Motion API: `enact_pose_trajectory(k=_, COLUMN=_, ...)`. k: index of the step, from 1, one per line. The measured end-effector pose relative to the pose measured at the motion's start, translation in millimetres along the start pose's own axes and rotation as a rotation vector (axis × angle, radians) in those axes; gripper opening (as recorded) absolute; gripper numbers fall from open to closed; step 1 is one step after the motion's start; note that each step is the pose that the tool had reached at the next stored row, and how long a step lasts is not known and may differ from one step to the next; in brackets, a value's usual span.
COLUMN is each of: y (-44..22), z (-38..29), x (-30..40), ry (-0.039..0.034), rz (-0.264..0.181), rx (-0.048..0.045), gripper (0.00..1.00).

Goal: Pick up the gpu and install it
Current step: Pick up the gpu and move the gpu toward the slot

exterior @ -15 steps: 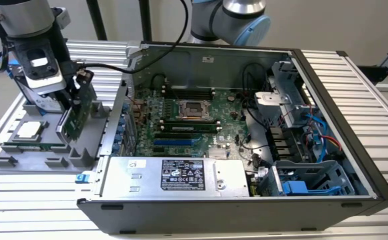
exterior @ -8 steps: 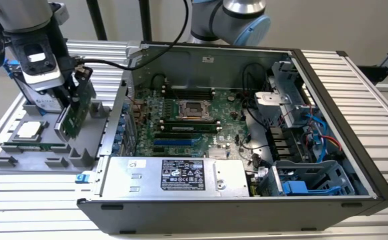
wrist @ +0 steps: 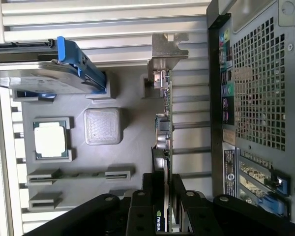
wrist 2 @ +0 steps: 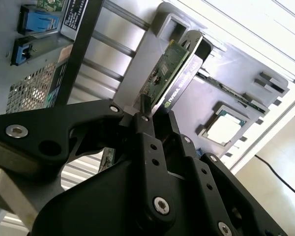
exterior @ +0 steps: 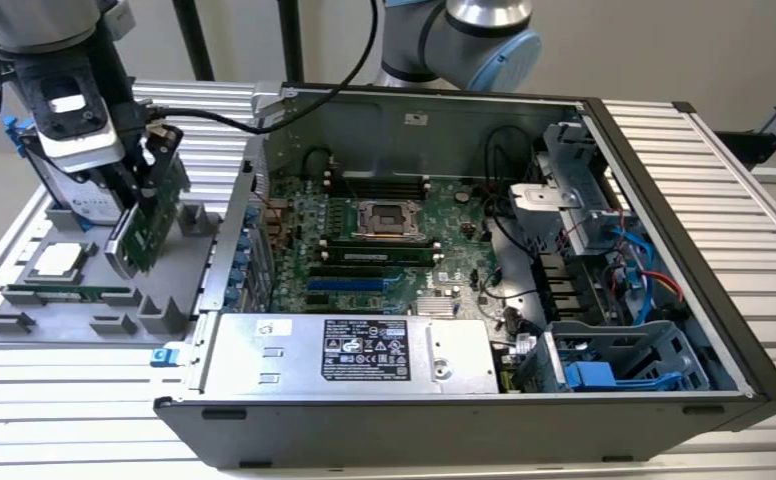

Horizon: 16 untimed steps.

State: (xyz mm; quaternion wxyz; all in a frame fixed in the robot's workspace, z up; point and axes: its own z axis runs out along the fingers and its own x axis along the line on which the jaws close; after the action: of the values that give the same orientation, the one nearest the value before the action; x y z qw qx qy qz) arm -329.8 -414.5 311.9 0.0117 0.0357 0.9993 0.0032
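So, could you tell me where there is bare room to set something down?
The ribbed table is bare on the near side of the grey tray and along the case at the exterior view's right. Crowded: the tray, where the end effector holds the gpu.

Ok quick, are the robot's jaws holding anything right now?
Gripper: jaws shut on the gpu card, by the grey tray.

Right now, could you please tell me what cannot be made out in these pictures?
- Exterior view: whether the gpu clears the tray; its lower edge overlaps it.
- Both wrist views: much of the gpu's gripped end, covered by the end effector.
- Exterior view: slots of the motherboard nearest the power supply, hidden behind it.
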Motion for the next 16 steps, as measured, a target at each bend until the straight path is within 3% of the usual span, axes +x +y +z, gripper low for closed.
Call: enact_pose_trajectory(k=16, y=0.2, z=-16.7, x=-0.4, ry=-0.0001, rz=0.0, rx=0.0, gripper=0.0)
